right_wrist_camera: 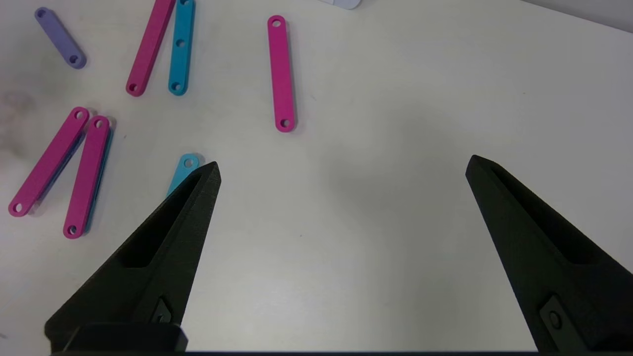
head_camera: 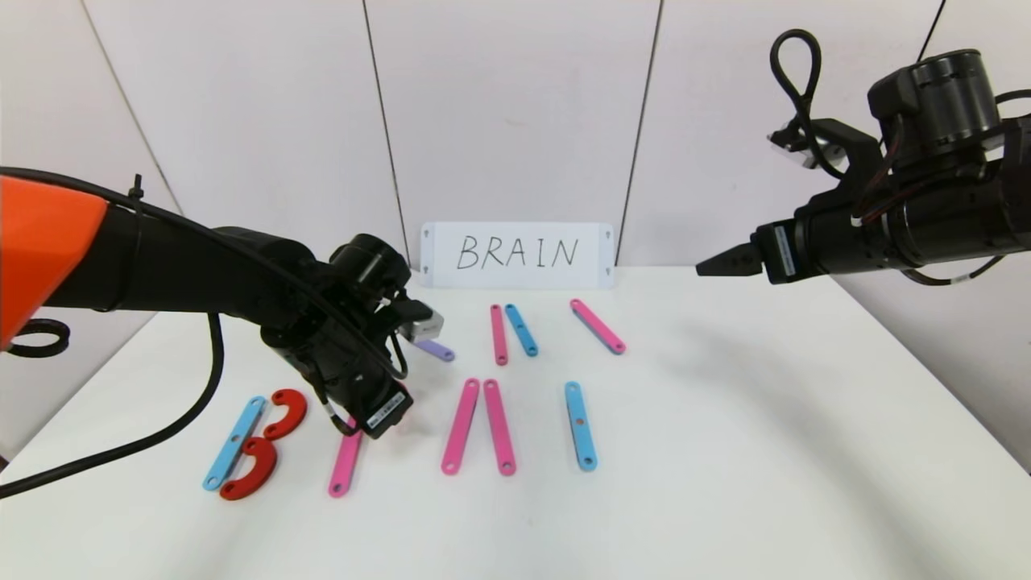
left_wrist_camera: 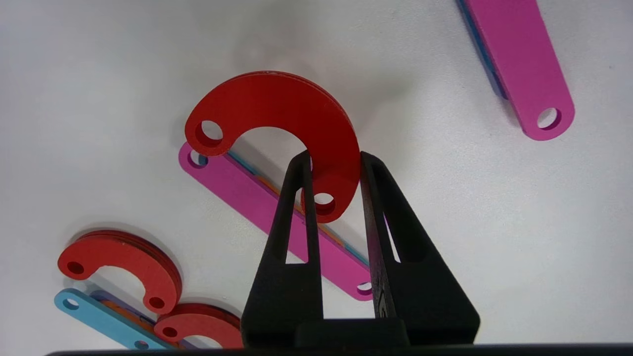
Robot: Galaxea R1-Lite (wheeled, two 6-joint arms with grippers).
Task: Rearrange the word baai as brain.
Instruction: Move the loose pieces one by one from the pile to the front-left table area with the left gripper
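My left gripper (left_wrist_camera: 334,155) is shut on one end of a red C-shaped curve (left_wrist_camera: 277,99) and holds it just above a pink strip (left_wrist_camera: 257,198). In the head view this gripper (head_camera: 387,419) is at the pink strip's (head_camera: 345,463) upper end and hides the held curve. To its left a blue strip (head_camera: 233,443) and two red curves (head_camera: 287,411) (head_camera: 251,470) form a B. Two pink strips (head_camera: 461,425) (head_camera: 499,427) lean together to its right, then a blue strip (head_camera: 580,425). My right gripper (head_camera: 717,264) hangs open and empty high over the table's right side.
Loose strips lie at the back: purple (head_camera: 435,350), pink (head_camera: 499,334), blue (head_camera: 521,329), pink (head_camera: 598,326). A white card (head_camera: 516,254) with BRAIN handwritten stands against the wall. The left arm's cable trails over the table's left part.
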